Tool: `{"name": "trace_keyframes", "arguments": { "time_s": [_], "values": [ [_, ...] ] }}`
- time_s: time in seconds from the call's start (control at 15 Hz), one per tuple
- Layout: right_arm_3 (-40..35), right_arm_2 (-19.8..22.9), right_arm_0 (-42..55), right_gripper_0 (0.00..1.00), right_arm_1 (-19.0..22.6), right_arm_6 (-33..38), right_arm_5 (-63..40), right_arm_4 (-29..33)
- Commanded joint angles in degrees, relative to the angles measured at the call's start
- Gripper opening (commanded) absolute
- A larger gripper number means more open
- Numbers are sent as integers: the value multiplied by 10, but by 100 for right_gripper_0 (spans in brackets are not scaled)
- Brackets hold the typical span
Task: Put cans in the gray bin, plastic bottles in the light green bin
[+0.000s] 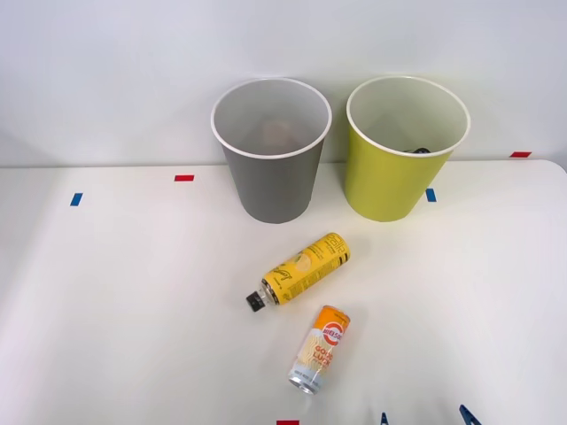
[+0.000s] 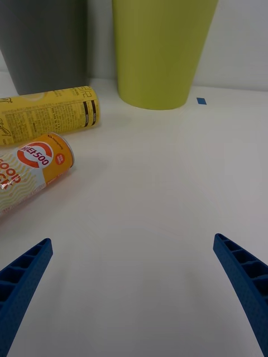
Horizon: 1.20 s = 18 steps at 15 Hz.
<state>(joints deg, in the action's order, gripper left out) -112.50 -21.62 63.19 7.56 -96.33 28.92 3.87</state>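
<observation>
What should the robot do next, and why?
Probably slide the open pincer sideways over the can. The can and the bottle both lie on the table, outside the bins, and the can is nearer, off to one side of the fingers.

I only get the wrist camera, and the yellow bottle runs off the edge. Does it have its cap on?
Observer: Yes. The yellow bottle lies on its side with a black cap on, pointing away from the bins.
Operator: Is anything inside the green bin? I just see its outside.
Observer: In the light green bin, something small and dark shows just above the near rim. I cannot tell what it is.
</observation>
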Motion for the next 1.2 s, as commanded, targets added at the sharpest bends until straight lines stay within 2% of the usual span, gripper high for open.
{"name": "trace_keyframes", "arguments": {
  "time_s": [0.07,1.2],
  "values": [
    [0,0,0,100,0,0,0,0],
    [0,0,0,100,0,0,0,0]
  ]
}}
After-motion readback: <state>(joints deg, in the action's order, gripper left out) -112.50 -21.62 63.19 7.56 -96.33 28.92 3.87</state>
